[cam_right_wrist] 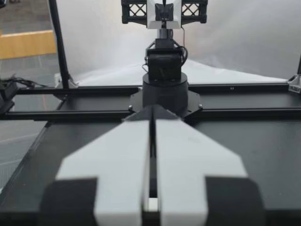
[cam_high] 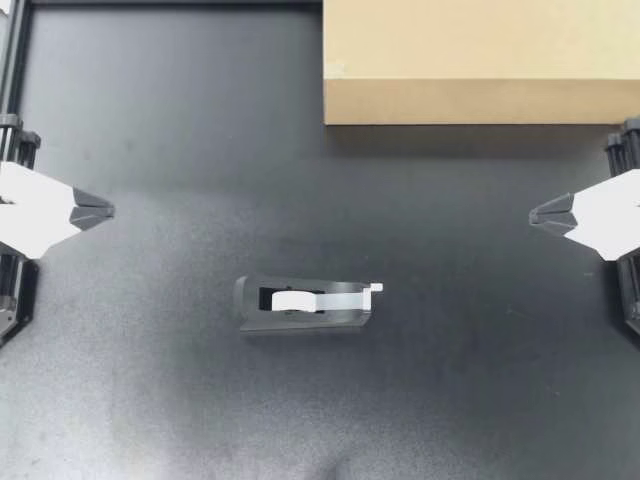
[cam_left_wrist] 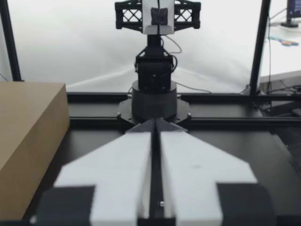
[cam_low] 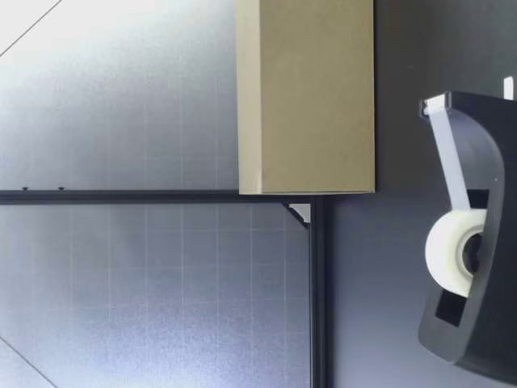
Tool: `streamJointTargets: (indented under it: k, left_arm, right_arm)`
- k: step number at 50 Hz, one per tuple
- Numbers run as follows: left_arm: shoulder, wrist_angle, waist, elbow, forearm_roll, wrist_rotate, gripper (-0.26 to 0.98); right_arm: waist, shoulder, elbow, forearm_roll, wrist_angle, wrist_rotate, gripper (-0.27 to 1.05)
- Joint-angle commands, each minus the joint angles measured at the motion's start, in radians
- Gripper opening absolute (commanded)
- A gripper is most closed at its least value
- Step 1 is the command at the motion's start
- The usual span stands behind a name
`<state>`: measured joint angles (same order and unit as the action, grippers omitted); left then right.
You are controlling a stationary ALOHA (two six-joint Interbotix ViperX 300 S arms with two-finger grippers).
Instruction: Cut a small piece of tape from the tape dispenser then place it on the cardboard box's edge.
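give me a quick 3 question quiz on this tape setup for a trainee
1. True or false: the tape dispenser sits between my left gripper and my right gripper, touched by neither.
2. The cardboard box lies: A) on my right arm's side of the table; B) on top of the dispenser; C) in my left gripper.
3. Fill in: both grippers are ____.
Key: 1 true; 2 A; 3 shut.

Top camera looks straight down, low camera sits near the tape dispenser (cam_low: pixel 488 158), both showing the cardboard box (cam_low: pixel 307 97).
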<state>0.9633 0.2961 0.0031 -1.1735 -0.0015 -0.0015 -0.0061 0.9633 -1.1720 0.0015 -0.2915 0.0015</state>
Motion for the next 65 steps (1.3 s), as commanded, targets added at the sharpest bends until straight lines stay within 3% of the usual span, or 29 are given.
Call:
streamJointTargets:
  k: [1, 14, 28, 43, 59, 65]
  left_arm:
    - [-0.011, 0.006, 0.015, 0.009, -0.002, 0.002, -0.07]
    - [-0.011, 0.011, 0.017, 0.006, -0.002, 0.002, -0.09]
    - [-0.026, 0.041, 0.017, -0.029, -0.002, 0.009, -0.09]
    - [-0.034, 0.058, 0.015, -0.037, -0.002, 0.011, -0.09]
    - [-0.037, 0.058, 0.015, -0.051, -0.002, 0.003, -0.09]
    - [-0.037, 0.058, 0.017, -0.057, -0.002, 0.002, -0.09]
  right_arm:
    - [-0.002, -0.006, 0.003, -0.002, -0.009, -0.002, -0.07]
    - [-0.002, -0.034, 0.032, 0.005, -0.029, 0.014, -0.11]
    - [-0.037, -0.307, 0.233, 0.026, 0.031, 0.048, -0.11]
    - [-0.040, -0.629, 0.445, 0.026, 0.330, 0.150, -0.11]
    - [-0.038, -0.828, 0.591, 0.029, 0.571, 0.153, -0.11]
    - [-0.040, -0.890, 0.681, 0.032, 0.742, 0.147, -0.11]
